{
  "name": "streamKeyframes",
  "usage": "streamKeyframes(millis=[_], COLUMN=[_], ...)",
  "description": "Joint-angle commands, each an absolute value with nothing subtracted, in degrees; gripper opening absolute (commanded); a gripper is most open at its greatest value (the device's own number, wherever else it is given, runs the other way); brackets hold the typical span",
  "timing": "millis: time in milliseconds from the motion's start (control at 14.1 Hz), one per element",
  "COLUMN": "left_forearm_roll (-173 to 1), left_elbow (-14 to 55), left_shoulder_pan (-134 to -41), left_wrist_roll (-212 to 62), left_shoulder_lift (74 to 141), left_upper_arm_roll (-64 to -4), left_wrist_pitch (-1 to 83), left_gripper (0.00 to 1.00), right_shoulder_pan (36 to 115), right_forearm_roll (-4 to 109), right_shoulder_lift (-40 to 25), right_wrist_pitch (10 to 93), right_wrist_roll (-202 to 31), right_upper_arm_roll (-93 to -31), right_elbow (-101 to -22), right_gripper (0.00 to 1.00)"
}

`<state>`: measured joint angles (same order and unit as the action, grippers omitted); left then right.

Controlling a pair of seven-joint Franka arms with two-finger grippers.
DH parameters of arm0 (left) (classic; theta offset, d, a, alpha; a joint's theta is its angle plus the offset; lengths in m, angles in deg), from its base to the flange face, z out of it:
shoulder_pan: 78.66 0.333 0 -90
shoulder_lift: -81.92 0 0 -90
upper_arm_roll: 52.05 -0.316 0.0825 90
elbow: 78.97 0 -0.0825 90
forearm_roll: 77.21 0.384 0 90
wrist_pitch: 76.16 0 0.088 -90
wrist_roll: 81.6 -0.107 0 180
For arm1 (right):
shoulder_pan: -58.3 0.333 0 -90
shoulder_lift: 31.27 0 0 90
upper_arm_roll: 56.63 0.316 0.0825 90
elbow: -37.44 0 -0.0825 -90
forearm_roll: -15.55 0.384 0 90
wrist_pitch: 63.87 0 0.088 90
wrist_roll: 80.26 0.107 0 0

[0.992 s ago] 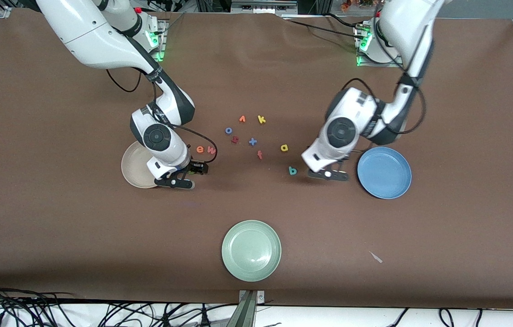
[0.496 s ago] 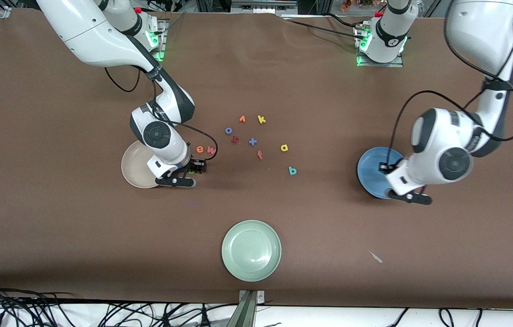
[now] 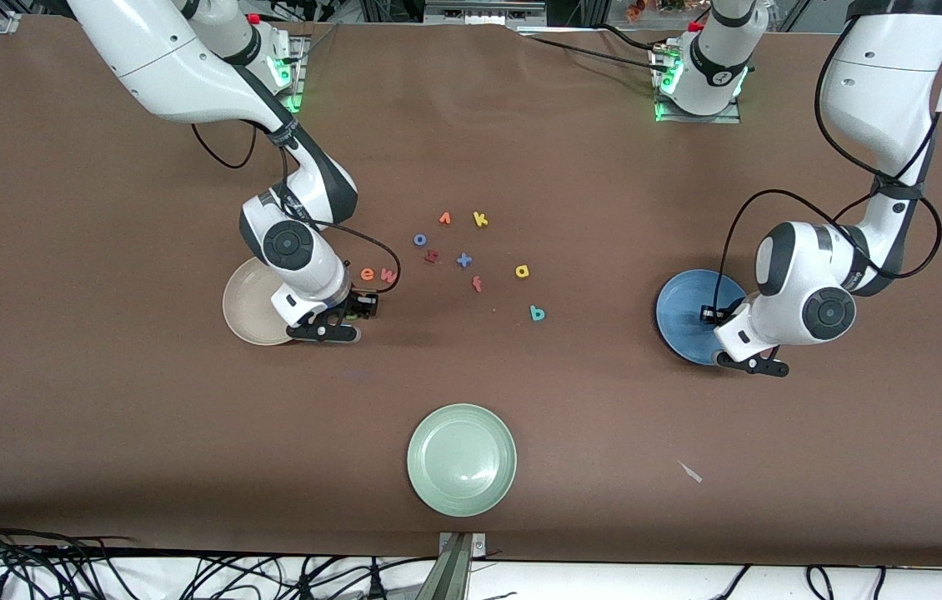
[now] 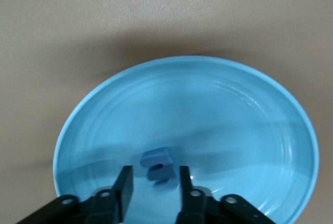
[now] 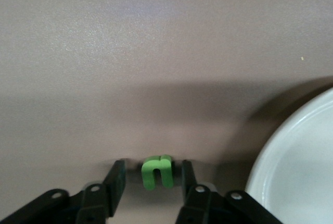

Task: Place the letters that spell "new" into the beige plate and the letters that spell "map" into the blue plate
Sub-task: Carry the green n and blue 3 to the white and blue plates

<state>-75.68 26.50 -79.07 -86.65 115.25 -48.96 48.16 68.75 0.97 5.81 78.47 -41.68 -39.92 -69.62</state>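
Observation:
My left gripper (image 3: 709, 315) hangs low over the blue plate (image 3: 683, 312). In the left wrist view it (image 4: 154, 182) is open, and the light blue m (image 4: 158, 166) sits loose between the fingers over the blue plate (image 4: 234, 109). My right gripper (image 3: 357, 308) is down at the table beside the beige plate (image 3: 246, 304). It (image 5: 151, 182) stands open astride the green n (image 5: 156, 172), with a gap on each side. The orange e (image 3: 368, 273) and pinkish w (image 3: 388, 274) lie close by. The yellow a (image 3: 522, 271) and teal p (image 3: 537, 313) lie mid-table.
Other letters lie scattered mid-table: blue o (image 3: 419, 239), red s (image 3: 431, 257), blue cross (image 3: 463, 260), red f (image 3: 478, 284), yellow k (image 3: 480, 219), an orange one (image 3: 444, 218). A pale green plate (image 3: 461, 459) sits nearer the front camera. The beige plate's rim (image 5: 296, 172) is beside the n.
The left arm swung from beside the teal p to over the blue plate, then its jaws opened off the m. The right gripper's jaws narrowed around the green n.

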Motion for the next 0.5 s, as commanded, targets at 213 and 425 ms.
streamKeyframes(millis=[213, 425], left_forearm_roll=[-75.4, -75.4], left_elbow=[20.6, 15.2], left_shoulder_pan=[-80.0, -81.2], left_wrist_roll=[-82.3, -72.3], left_shoulder_lift=[108.2, 110.4], left_upper_arm_roll=[-46.6, -43.2], left_wrist_pitch=[36.8, 36.5], left_gripper=[1.00, 1.00], right_shoulder_pan=[68.5, 68.5], right_forearm_roll=[0.2, 0.2], right_shoulder_lift=[4.9, 5.0], right_wrist_pitch=[80.4, 80.4], right_wrist_roll=[-42.6, -42.6], right_upper_arm_roll=[-39.8, -39.8], right_elbow=[-71.6, -71.5], right_gripper=[0.43, 0.30])
